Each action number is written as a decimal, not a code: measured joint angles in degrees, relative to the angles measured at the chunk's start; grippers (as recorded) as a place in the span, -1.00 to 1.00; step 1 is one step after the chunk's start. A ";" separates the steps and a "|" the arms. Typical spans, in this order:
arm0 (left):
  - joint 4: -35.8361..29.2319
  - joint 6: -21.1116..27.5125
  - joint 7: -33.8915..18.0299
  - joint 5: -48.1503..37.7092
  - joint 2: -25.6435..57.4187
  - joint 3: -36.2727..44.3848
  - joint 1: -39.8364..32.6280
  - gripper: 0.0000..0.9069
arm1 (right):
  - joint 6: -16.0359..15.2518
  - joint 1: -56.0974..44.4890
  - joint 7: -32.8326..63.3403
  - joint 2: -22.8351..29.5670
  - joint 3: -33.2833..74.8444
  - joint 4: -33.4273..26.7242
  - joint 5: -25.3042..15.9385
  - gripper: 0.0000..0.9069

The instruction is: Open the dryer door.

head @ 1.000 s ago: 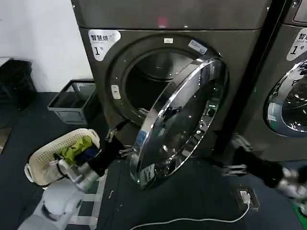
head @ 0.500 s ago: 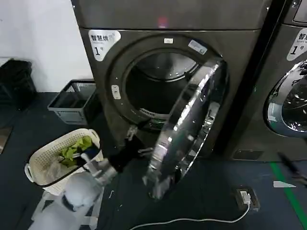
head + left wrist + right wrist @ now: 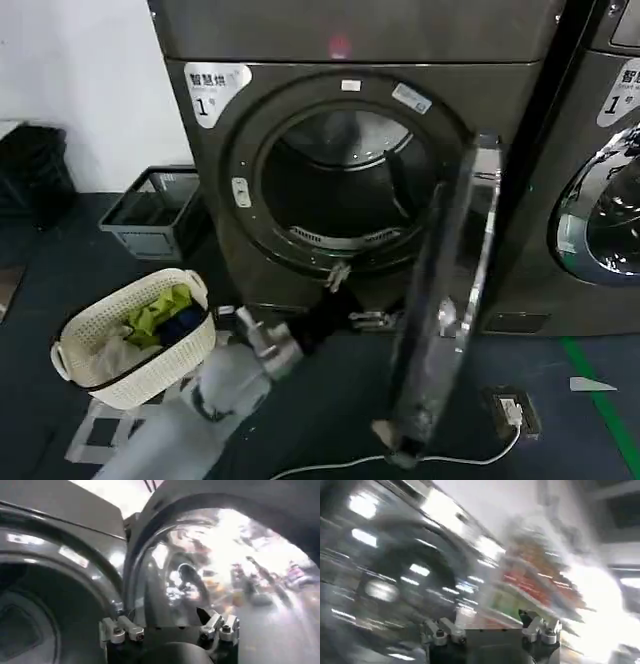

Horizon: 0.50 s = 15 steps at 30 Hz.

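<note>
Door swung wide; you're nearly done.
Your left claw (image 3: 345, 273), fingers spread and holding nothing, has pushed in under the drum opening (image 3: 340, 190), and the dryer door (image 3: 445, 300) has swung from half-open to edge-on at the right; right claw's fingers spread.

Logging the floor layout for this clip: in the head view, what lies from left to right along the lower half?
White laundry basket → left gripper → dryer door, swung open edge-on → wall plug → green floor tape.

Left arm (image 3: 235, 375) reaching up from lower left of frame toward middle, left gripper (image 3: 345, 295) at its tip, fingers (image 3: 120, 630) spread wide, holding nothing.
</note>
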 joint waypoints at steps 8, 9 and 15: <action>4.74 -0.13 0.19 -0.07 -4.86 6.10 -5.42 1.00 | -7.08 1.01 11.05 3.83 5.69 -2.10 -4.80 1.00; 5.25 -0.16 0.19 0.01 -5.48 6.74 -5.95 1.00 | -7.33 1.08 12.41 4.19 6.27 -2.33 -5.65 1.00; 9.11 -0.19 0.16 0.05 -9.85 10.46 -9.09 1.00 | -7.87 1.26 19.53 5.88 9.42 -4.49 -10.73 1.00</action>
